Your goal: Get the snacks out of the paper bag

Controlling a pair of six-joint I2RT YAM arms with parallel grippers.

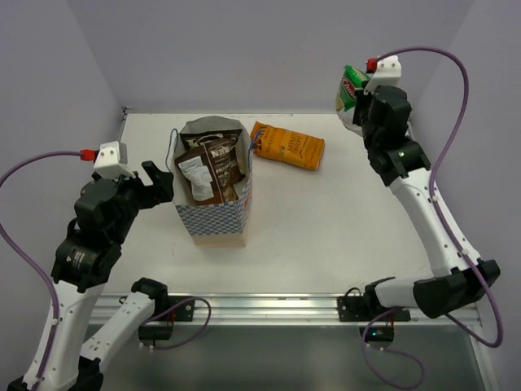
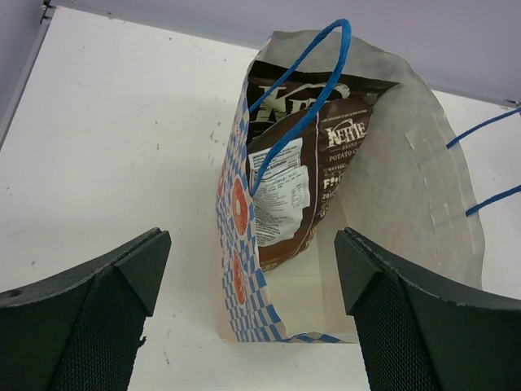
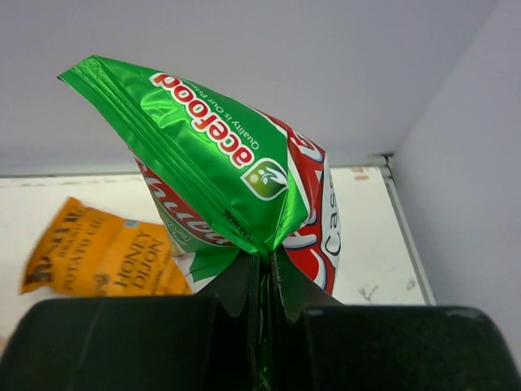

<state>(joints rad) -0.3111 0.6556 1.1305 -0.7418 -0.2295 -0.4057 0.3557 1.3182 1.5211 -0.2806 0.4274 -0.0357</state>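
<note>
Overhead and wrist views, two packets out and two yet to come out. The right gripper (image 3: pixel 262 281) is clamped on the top seam of the green-and-white chip bag (image 3: pixel 236 183) and holds it aloft at the upper right of the overhead view, above the far corner of the surface (image 1: pixel 326 220). The left gripper (image 1: pixel 159 177) stands wide, holding nothing, just left of the paper bag (image 1: pixel 213 195) at centre left.

Hazards, in our judgement:
- The pinch on the chip bag takes only a thin strip of slick foil, so it could slide free. We also judge that a release this close to the corner could send it off the surface.
- The paper bag stands upright with nothing bracing it. We expect that a sideways push from the left gripper would tip or shift it.
- The blue string handle (image 2: pixel 305 106) loops across the bag's mouth, in front of the packets, and a finger going in could snag it and lift the bag.
- The two dark brown packets (image 1: pixel 210 167) overlap, so a grasp may take both or drag one askew.

Appearance: the paper bag is boxy, blue-and-white checked with orange marks, cream inside, its mouth open toward the left wrist camera. The brown packets stand inside it, white lettering and a nutrition panel showing. The orange packet (image 1: pixel 286 145) lies flat on the surface just right of the bag's far edge.
</note>
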